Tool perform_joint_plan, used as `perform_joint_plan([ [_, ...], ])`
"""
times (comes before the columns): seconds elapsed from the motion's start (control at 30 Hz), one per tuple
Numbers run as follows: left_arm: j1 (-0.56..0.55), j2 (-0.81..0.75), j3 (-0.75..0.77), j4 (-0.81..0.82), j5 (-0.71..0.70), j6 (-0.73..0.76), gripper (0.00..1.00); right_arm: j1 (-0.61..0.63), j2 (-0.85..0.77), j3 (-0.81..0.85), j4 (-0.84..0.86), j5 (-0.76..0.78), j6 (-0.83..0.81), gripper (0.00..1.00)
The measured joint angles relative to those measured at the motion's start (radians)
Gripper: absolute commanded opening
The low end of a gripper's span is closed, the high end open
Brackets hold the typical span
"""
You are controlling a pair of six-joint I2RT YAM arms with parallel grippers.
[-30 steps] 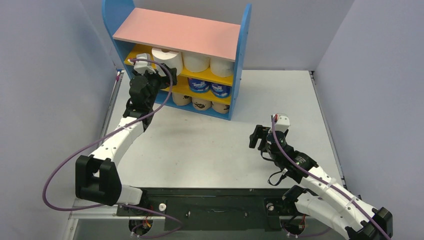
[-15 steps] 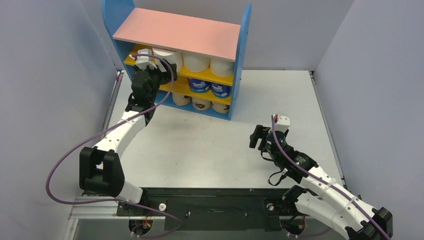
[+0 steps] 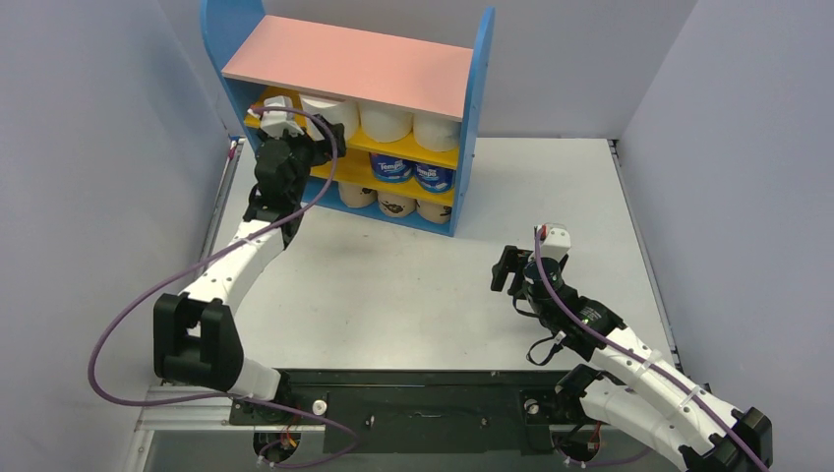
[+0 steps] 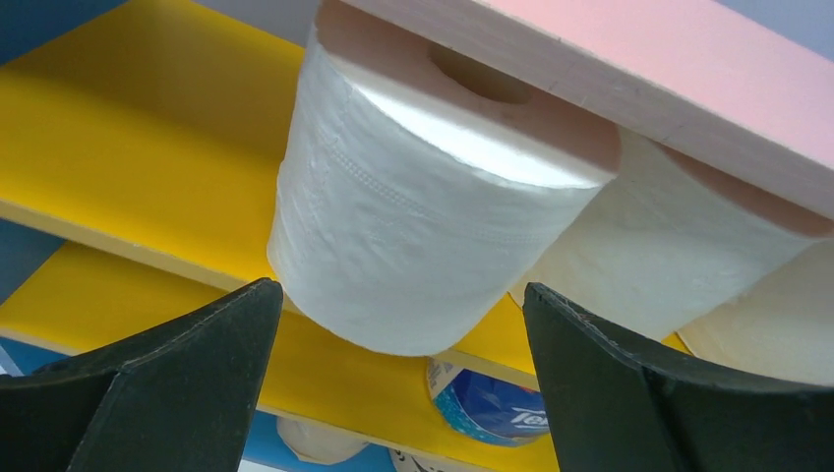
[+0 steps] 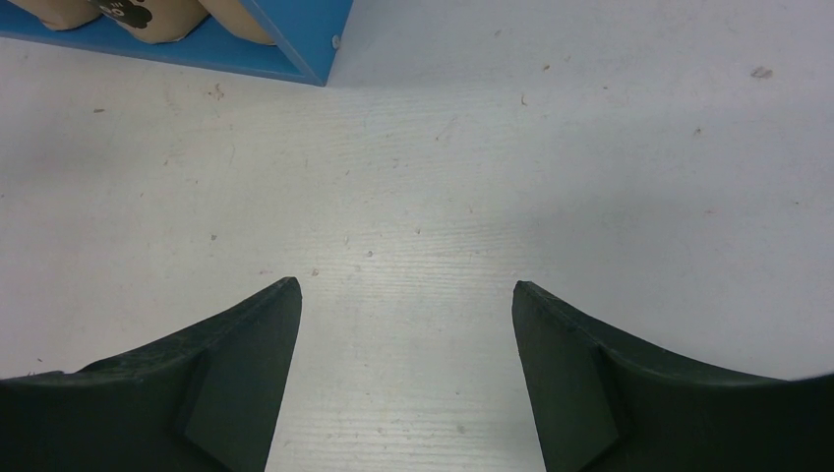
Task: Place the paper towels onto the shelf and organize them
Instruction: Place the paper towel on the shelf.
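Blue rolls (image 3: 413, 174) on the shelf (image 3: 344, 61) read "Tempo". Left gripper (image 4: 398, 295) stood wide, flanking a white roll (image 4: 413, 216); right gripper (image 5: 405, 295) gaped, empty.

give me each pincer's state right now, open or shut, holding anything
left pincer: open, facing a white roll on the upper yellow shelf, not gripping it
right pincer: open, empty, above the table

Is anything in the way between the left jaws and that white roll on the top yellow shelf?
Nothing visible. The left gripper has its jaws open right before the white roll on the upper yellow shelf, only air between.
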Motion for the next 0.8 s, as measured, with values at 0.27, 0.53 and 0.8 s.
perform_joint_plan([
  [0.27, 0.05, -0.159, -0.112, 0.028, -0.01, -0.164, 0.62, 0.0, 0.001, -0.006, 0.0, 0.0, 0.0, 0.74],
  [0.53, 0.135, -0.161, -0.155, 0.108, 0.088, -0.428, 0.3, 0.0, 0.001, -0.015, 0.0, 0.0, 0.0, 0.74],
  [0.8, 0.154, -0.032, -0.154, 0.168, 0.216, -0.585, 0.11, 0.0, -0.001, -0.017, 0.0, 0.0, 0.0, 0.74],
])
